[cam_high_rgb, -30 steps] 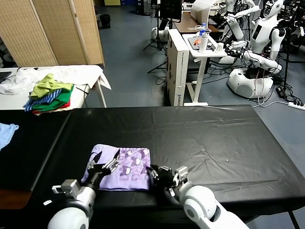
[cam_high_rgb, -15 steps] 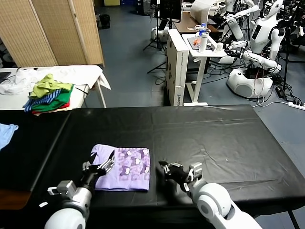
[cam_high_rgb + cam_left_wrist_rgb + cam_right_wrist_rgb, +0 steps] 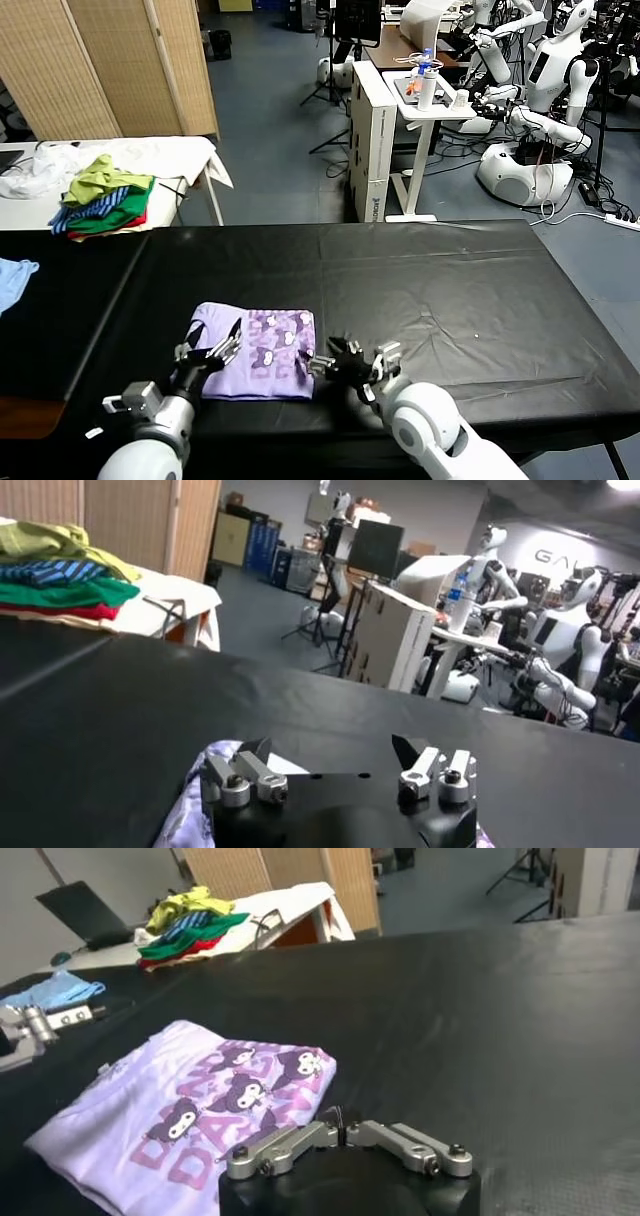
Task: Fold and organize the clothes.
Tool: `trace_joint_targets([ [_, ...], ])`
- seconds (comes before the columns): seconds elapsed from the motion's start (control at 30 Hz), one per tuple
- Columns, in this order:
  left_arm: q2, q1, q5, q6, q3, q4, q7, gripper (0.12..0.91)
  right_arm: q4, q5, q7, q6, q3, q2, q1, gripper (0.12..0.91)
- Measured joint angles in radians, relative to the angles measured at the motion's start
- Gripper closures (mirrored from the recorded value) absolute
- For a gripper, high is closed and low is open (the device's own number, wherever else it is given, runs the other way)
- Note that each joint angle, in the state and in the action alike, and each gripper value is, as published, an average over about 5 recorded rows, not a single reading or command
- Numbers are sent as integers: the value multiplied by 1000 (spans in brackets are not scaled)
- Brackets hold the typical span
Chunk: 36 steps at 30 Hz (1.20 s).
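Lavender T-shirt (image 3: 255, 352) lies folded on the black table (image 3: 450, 290); the right gripper (image 3: 348, 363) has slid back to its hem, jaws spread, holding nothing, while the left gripper (image 3: 208, 352) hovers wide and empty over it, so folding looks nearly finished

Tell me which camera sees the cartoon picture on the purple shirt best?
The right wrist view: the T-shirt lies close, print facing up, its cartoon faces and letters clear. The head view shows the whole folded shirt on the black table, print small. The left wrist view catches only a lavender edge behind the left gripper.
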Motion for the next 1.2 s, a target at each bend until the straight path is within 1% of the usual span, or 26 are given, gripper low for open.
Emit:
trace_joint_targets([
  [0.07,-1,2,0,0,-1,0,0,123,-9,-7,-1,0,-10,4,2,249],
  [0.13,-2,4,1,0,-2,0,0,123,-17,-14,-3,0,-17,8,3,335],
  [0.17,-3,5,1,-1,-3,0,0,123,-21,-18,-5,0,-19,10,4,365],
  [0.3,-8,9,3,-1,-3,-2,0,123,-33,-27,-9,1,-23,18,4,460],
  [0.4,-11,11,3,-2,-4,-4,-1,123,-37,-34,-13,2,-24,19,2,600],
  [0.47,-12,13,3,-2,-5,-5,-1,123,-36,-39,-15,2,-21,18,-2,726],
  [0.53,-13,14,3,-3,-7,-6,-1,123,-31,-42,-14,-1,-15,16,-7,818],
  [0.57,-13,14,3,-4,-8,-6,-1,123,-27,-44,-13,-4,-11,13,-10,846],
  [0.67,-14,12,3,-5,-13,-6,-1,123,-13,-44,-10,-16,10,1,-21,880],
  [0.8,-14,6,-1,-7,-23,1,-1,123,14,-39,-14,-35,60,-29,-44,885],
  [0.97,-11,1,-3,-11,-29,15,-1,123,29,-39,-43,-50,154,-91,-68,885],
  [1.1,-10,1,-3,-15,-29,20,-1,123,34,-29,-63,-83,219,-141,-77,884],
  [1.17,-10,2,-4,-17,-29,20,-4,123,42,-26,-68,-95,243,-162,-84,853],
  [1.2,-10,3,-5,-17,-29,19,-7,123,47,-25,-68,-98,253,-171,-88,819],
])
